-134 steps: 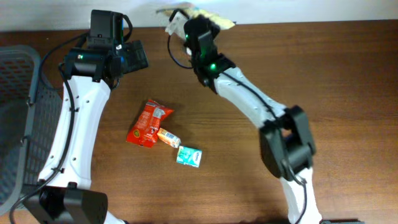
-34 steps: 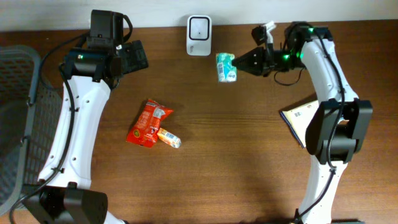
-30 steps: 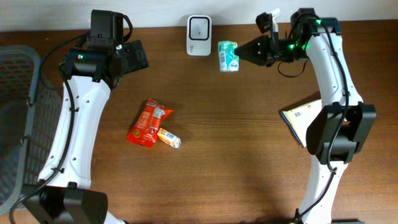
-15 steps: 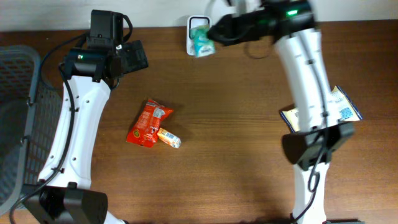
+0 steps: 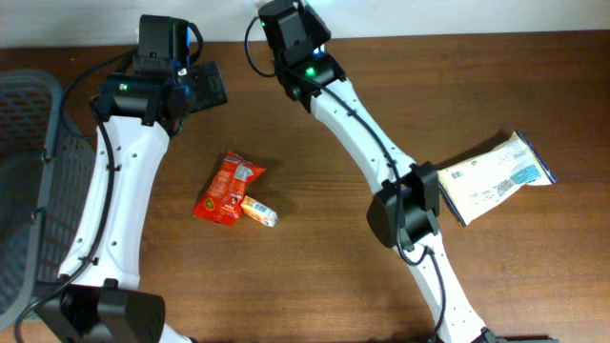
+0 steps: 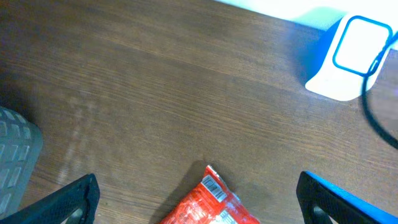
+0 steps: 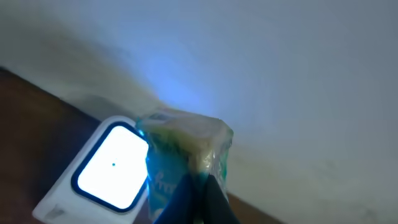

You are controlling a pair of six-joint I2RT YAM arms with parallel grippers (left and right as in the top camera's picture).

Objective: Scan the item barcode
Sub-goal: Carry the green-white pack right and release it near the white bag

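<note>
Grey basket point(image 5: 24, 181) is sitting at the table's 9 o'clock edge. Left gripper point(image 5: 207, 88) is hovering at about 11 o'clock, jaws spread wide, holding nothing; its wrist view is looking down on the red snack packet point(image 5: 227, 188). A small orange item point(image 5: 258, 211) is touching that packet at its 4 o'clock. White scanner point(image 7: 102, 168) is standing at the table's 12 o'clock edge, window glowing. Right gripper point(image 7: 199, 199) is clamping the teal pack point(image 7: 183, 158), the pack sticking out at the fingertips' 12 o'clock, just at the scanner's 3 o'clock. A flat white-and-blue pouch point(image 5: 496, 176) is lying at the table's 3 o'clock.
</note>
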